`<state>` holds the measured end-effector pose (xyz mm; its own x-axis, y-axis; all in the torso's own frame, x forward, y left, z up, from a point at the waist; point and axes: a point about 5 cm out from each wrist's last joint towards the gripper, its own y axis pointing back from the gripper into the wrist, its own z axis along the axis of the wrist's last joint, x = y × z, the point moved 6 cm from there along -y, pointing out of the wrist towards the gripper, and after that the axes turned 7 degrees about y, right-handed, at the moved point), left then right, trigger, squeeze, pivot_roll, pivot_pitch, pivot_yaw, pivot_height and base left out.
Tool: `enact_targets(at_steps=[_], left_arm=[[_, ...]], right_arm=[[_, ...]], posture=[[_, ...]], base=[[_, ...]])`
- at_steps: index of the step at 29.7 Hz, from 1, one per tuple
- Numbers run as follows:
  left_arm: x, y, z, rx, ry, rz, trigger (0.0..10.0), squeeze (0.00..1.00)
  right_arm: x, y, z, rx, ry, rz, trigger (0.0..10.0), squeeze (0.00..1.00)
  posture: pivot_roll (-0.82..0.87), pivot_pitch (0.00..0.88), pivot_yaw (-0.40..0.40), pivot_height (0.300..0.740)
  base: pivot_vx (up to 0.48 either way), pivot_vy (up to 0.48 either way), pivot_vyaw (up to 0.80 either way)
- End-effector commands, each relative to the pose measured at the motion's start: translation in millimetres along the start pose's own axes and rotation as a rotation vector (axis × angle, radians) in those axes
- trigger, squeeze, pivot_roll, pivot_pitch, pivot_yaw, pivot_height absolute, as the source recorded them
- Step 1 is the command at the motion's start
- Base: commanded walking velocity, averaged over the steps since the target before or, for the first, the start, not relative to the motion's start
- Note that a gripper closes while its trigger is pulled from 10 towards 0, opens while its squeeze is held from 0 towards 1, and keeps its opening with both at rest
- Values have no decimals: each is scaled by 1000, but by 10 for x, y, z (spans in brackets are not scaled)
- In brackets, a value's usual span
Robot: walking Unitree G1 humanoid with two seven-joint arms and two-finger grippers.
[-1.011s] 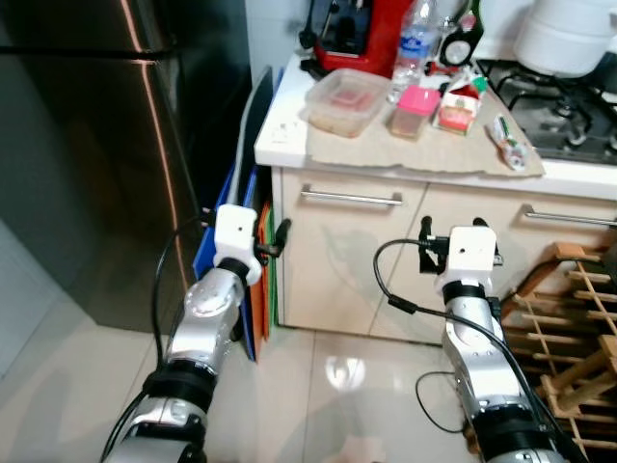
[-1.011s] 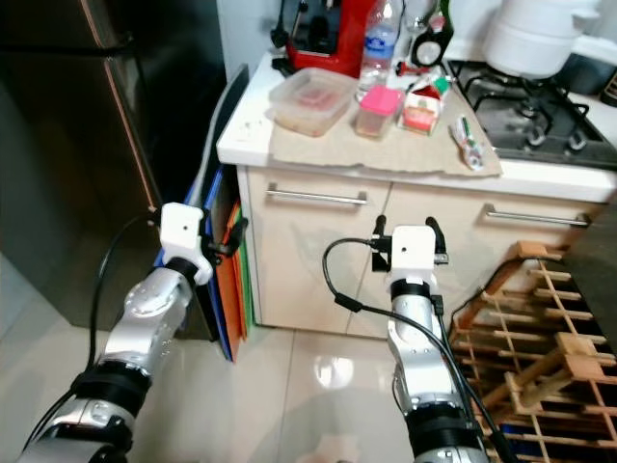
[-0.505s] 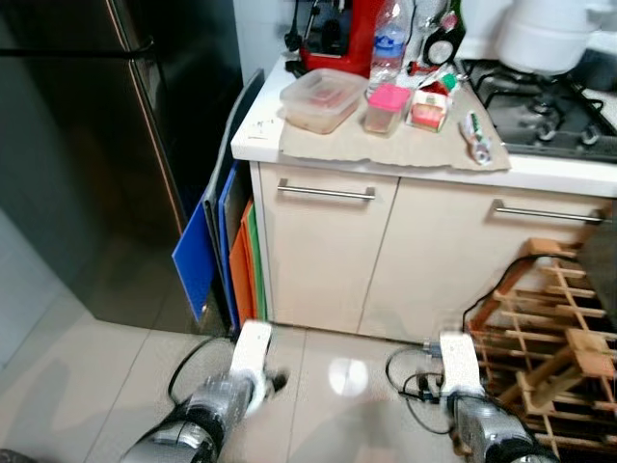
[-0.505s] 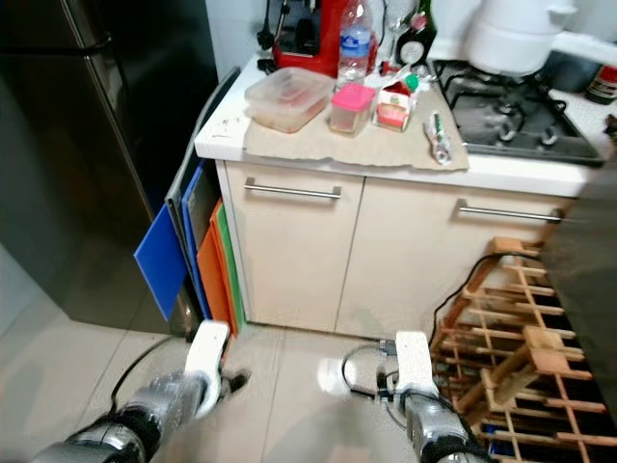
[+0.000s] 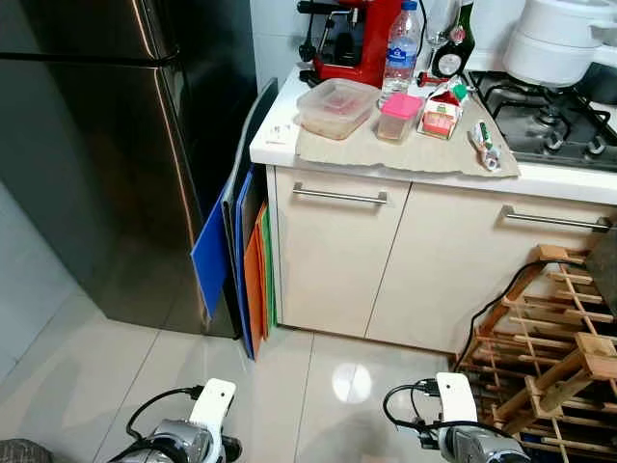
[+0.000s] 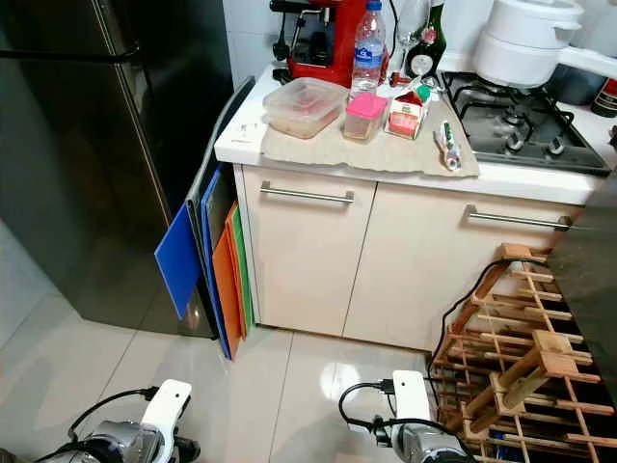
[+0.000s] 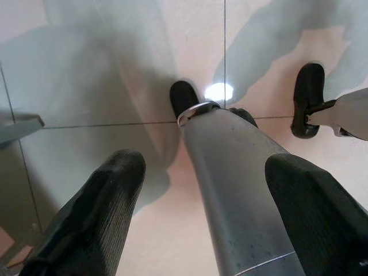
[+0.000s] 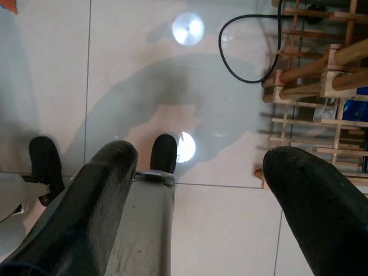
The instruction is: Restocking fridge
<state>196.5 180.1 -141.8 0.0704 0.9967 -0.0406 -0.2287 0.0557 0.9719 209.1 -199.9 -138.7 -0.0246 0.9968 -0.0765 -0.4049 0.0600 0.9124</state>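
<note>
Both arms hang idle at your sides. The left gripper (image 7: 198, 224) and right gripper (image 8: 198, 195) point down at the pale tiled floor (image 5: 87, 357), fingers spread wide and holding nothing.

The tall dark steel fridge (image 5: 106, 145) stands shut on your left. Its goods wait on the white tabletop (image 5: 405, 154):
- The clear lidded plastic food box (image 5: 336, 106) looks light but smooth, so take it across its short sides.
- The pink-lidded tub (image 5: 399, 116) suits a grip round its body.
- The small red-and-white carton (image 5: 440, 118) is soft; squeeze it gently.
- The clear water bottle (image 5: 402, 48) will likely be heavier and slippery, so grip it mid-body.

Mind the blue and orange boards (image 5: 236, 260) leaning between the fridge and the cream cabinet (image 5: 333, 251), and the wooden rack (image 5: 545, 338) on your right.
</note>
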Motion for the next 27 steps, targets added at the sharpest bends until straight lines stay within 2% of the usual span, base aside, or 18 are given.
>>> enact_targets(at_steps=[1,5,9,12,15,17,20,22,27], left_arm=[[-58,18,144,-39,28,-18,10000,0],[-71,16,158,-48,40,-18,10000,0],[-9,18,151,-54,46,12,10000,0],[20,19,136,-50,51,22,10000,0],[25,17,124,-48,55,23,10000,0],[35,28,164,-57,45,22,10000,0],[-23,73,432,-162,91,-10,10000,0],[-71,91,516,-183,103,-30,10000,0],[-19,78,431,-132,108,12,10000,0]], right_arm=[[-14,2,60,-9,-4,-11,10000,0],[-19,2,52,-11,-13,-11,10000,0],[-48,3,31,5,9,-24,10000,0],[-30,3,46,6,-12,-13,10000,0],[-39,4,65,4,81,-26,10000,0],[-49,5,86,-1,58,-30,10000,0],[-75,10,137,-11,22,-28,10000,0],[-133,15,135,-10,-22,-42,10000,0],[-141,15,98,-4,-22,-27,10000,0]], posture=[[95,0,-6,740],[88,0,-3,740],[84,0,-2,740],[83,0,2,740],[80,0,3,740],[75,0,4,740],[62,0,21,740],[63,0,17,740],[64,0,2,740]], base=[[0,0,0],[0,0,0],[0,0,0],[0,0,0],[0,0,0],[0,0,0],[0,0,0],[0,0,0],[0,0,0]])
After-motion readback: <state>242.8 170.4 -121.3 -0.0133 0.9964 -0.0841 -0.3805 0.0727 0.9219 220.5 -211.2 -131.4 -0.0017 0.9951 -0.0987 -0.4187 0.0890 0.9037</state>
